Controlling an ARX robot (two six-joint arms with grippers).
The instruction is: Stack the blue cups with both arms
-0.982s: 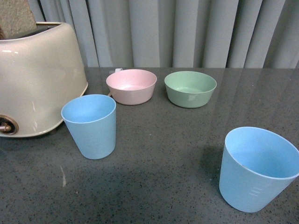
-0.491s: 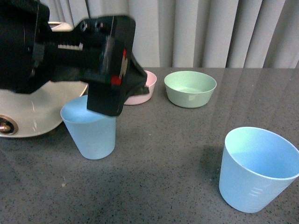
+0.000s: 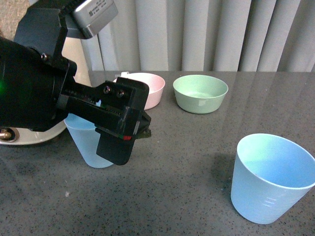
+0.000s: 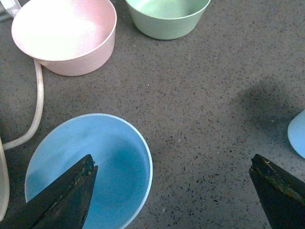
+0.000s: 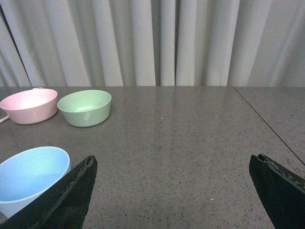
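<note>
Two light blue cups stand upright on the dark grey counter. The left blue cup [image 3: 87, 145] is partly hidden behind my left arm; it also shows in the left wrist view [image 4: 90, 167]. My left gripper [image 3: 130, 137] is open above it, with one finger [image 4: 62, 200] over the cup's mouth and the other finger [image 4: 279, 191] over bare counter. The right blue cup [image 3: 270, 179] stands alone at the front right; it also shows in the right wrist view [image 5: 28, 174]. My right gripper [image 5: 172, 160] is open and empty, beside this cup and apart from it.
A pink bowl [image 3: 152, 91] and a green bowl [image 3: 200, 92] sit at the back. A cream toaster [image 3: 12, 132] stands at the left, with its white cable [image 4: 38, 105] lying by the pink bowl. Grey curtains hang behind the counter [image 3: 197, 147].
My left arm has come into the front view from the left and has dropped lower, now covering much of the left blue cup. The cups and bowls have not moved.
</note>
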